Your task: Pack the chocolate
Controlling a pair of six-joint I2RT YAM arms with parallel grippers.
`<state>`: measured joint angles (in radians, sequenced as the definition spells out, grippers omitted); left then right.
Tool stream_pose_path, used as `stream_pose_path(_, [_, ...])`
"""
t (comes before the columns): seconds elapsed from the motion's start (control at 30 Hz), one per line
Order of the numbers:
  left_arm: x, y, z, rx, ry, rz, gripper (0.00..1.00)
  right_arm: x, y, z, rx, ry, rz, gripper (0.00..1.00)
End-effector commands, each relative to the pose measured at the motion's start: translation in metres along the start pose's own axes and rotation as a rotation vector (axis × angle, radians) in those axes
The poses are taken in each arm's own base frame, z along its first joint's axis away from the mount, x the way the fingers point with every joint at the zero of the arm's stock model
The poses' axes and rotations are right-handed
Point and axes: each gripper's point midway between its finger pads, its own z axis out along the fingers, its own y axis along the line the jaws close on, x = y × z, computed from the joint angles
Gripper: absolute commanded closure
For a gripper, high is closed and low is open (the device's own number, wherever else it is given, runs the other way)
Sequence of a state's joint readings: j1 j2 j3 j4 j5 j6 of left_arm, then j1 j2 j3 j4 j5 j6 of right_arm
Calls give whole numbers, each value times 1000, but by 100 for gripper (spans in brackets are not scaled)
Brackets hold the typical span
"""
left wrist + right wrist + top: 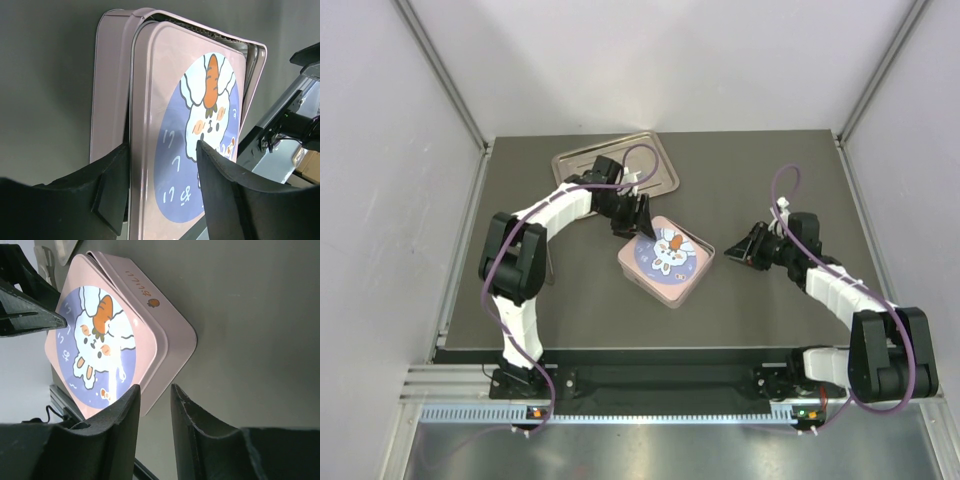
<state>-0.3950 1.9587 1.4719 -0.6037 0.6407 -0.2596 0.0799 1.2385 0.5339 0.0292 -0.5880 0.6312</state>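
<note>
At the back of the table (770,180), left of centre, sits a silver tray (655,152); the left arm curves past it, and the left gripper (641,227) is at the upper-left edge of the pink box (672,285). Its jaws are parted and straddle the rim of the lid (165,75); one finger (112,185) sits outside the rim and the other (225,185) over the rabbit-and-carrot print. Whether either one presses on the lid I cannot tell. The lid sits slightly askew, with the base showing along one side. With the lid over the box, I see no chocolate in any view, so I cannot tell where it lies relative to either gripper. Just to the right of the box, apart from it, the right gripper (735,250) points at the box's corner; its fingers stand a narrow slot apart and hold nothing, with bare table showing between them.
</note>
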Motion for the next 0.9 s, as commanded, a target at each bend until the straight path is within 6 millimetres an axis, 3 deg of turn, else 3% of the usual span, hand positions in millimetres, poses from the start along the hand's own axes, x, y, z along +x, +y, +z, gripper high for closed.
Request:
stream_pose_path(0.0, [-13, 1, -15, -56, -43, 23, 40, -27, 13, -1, -34, -63, -36, 68])
stream_pose_path(0.03, [-13, -1, -16, -52, -46, 23, 36, -28, 14, -1, -36, -65, -35, 68])
stream_pose_path(0.07, [-14, -2, -18, -52, -50, 22, 26, -28, 14, -1, -34, -66, -36, 67])
stream_pose_path(0.13, [-15, -3, -20, -57, -55, 21, 21, -28, 13, -1, -35, -66, -37, 67])
stream_pose_path(0.43, [-22, -8, -31, -78, -71, 20, 21, -28, 15, -1, -40, -66, -40, 66])
stream_pose_path(0.5, [-21, -19, -31, -4, -60, 5, 26, -28, 15, -1, -41, -67, -41, 66])
stream_pose_path(0.87, [-23, -17, -38, 80, -49, -136, 33, -30, 20, -3, -51, -68, -40, 66])
